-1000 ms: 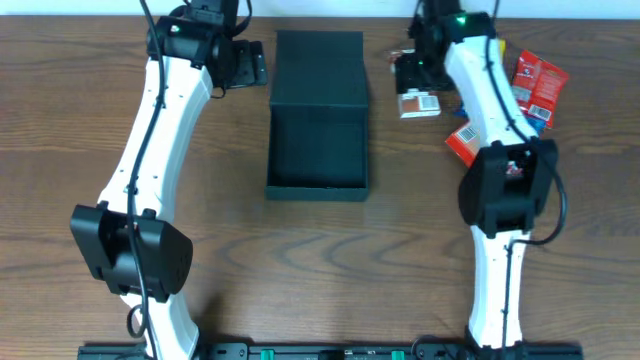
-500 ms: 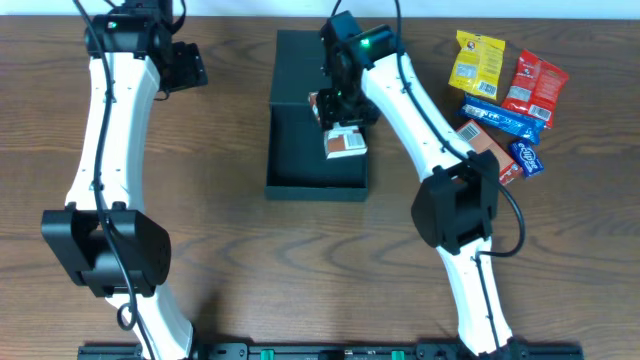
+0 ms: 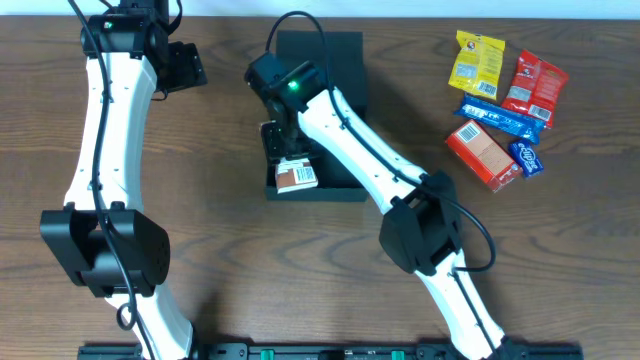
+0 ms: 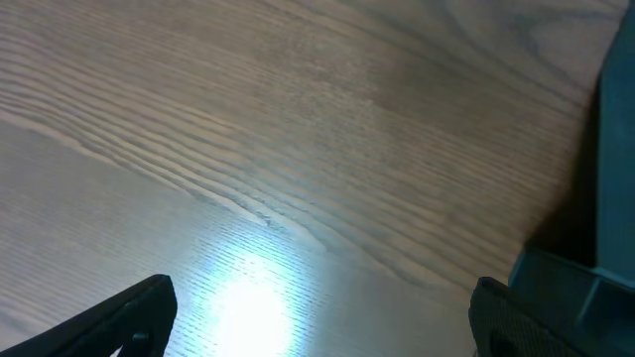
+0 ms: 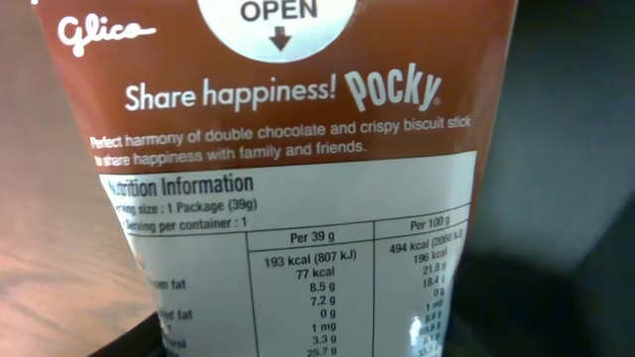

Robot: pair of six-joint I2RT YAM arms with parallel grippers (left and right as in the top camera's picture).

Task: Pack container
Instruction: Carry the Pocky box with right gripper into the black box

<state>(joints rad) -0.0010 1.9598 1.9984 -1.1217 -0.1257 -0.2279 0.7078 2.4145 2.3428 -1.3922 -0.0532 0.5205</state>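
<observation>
While over container (image 3: 335,55), right arm (image 3: 350,140) outstretched.

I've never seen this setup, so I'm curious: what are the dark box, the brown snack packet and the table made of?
Container: likely matte cardboard, dull with no glare. Pocky packet: printed card or film, hard to tell; faint sheen. Table: wood or wood-look laminate, grained, glossy under light.

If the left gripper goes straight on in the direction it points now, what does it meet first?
Most likely the table. In the left wrist view, only bare wood lies ahead of the left gripper, between its open fingers. How far away the wood is cannot be judged.
</observation>
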